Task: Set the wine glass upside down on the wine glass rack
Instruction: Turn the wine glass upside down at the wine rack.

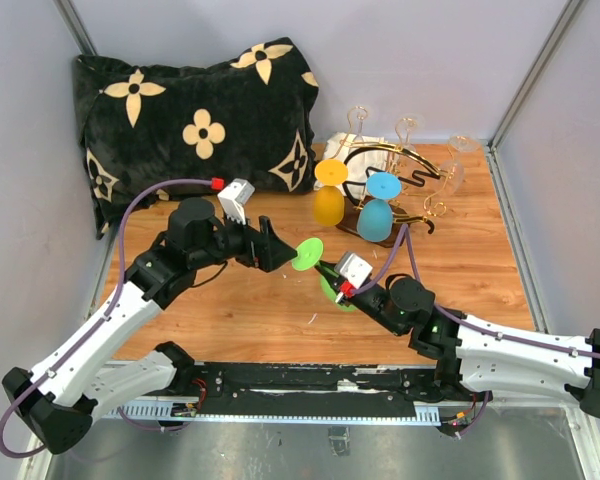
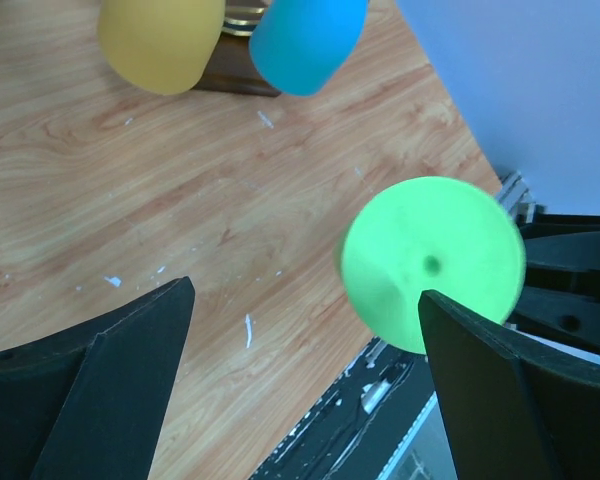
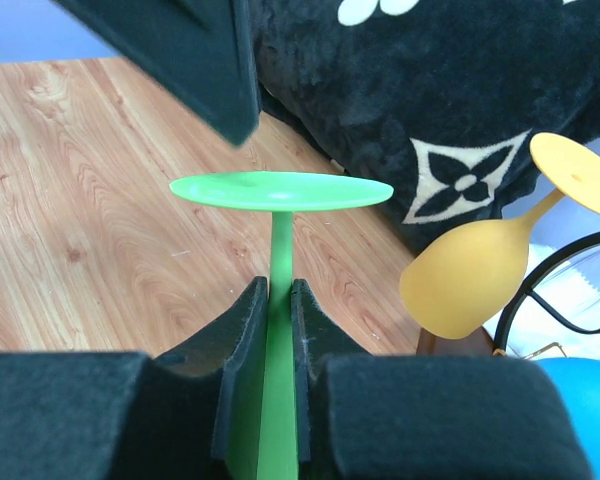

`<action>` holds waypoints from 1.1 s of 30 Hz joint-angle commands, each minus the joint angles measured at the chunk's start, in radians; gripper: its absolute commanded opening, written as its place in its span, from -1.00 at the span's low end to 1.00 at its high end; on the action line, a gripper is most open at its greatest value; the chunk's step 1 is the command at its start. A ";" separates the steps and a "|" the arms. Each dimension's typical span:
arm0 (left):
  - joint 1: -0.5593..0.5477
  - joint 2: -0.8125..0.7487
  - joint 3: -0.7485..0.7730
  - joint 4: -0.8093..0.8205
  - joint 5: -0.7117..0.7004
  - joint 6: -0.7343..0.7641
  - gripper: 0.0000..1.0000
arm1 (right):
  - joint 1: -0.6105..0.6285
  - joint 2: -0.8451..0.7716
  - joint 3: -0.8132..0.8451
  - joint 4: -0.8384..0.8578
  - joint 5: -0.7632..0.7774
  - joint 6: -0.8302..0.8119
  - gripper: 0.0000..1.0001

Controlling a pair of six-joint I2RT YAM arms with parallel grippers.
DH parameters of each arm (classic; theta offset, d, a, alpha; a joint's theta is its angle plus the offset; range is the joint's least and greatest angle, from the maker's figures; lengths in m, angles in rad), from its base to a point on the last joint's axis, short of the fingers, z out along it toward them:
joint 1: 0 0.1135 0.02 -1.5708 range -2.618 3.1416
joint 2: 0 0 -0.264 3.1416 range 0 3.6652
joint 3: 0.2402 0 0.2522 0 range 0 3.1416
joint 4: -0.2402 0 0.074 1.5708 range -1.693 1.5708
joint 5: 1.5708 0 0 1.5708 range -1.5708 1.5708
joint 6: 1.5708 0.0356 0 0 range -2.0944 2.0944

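Clamping the green wine glass (image 3: 280, 190) by its stem, the right pincer (image 3: 280, 300) hangs above the flecked wooden tabletop (image 1: 240, 300), the left pincer (image 2: 305, 290) gaping empty, grey walls (image 1: 430, 60) and a black pillow (image 1: 195, 120) behind.

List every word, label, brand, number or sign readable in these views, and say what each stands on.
No readable text in any view.
Black pillow: only cream flower and star motifs, no letters.
Yellow glass, blue glass, green glass, wine glass rack: plain, no labels.
Left arm, right arm: no markings that can be read.
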 commanded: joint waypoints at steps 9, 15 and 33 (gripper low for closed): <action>-0.003 -0.059 0.098 0.013 0.010 -0.010 0.99 | -0.053 -0.101 -0.112 0.137 0.060 0.014 -0.99; -0.003 -0.050 0.099 0.006 -0.002 0.004 0.99 | -0.071 -0.334 -0.238 0.188 0.163 -0.013 -0.99; -0.003 -0.006 0.073 0.029 -0.016 0.039 0.99 | -0.135 -0.717 -0.315 0.131 0.541 -0.272 -0.99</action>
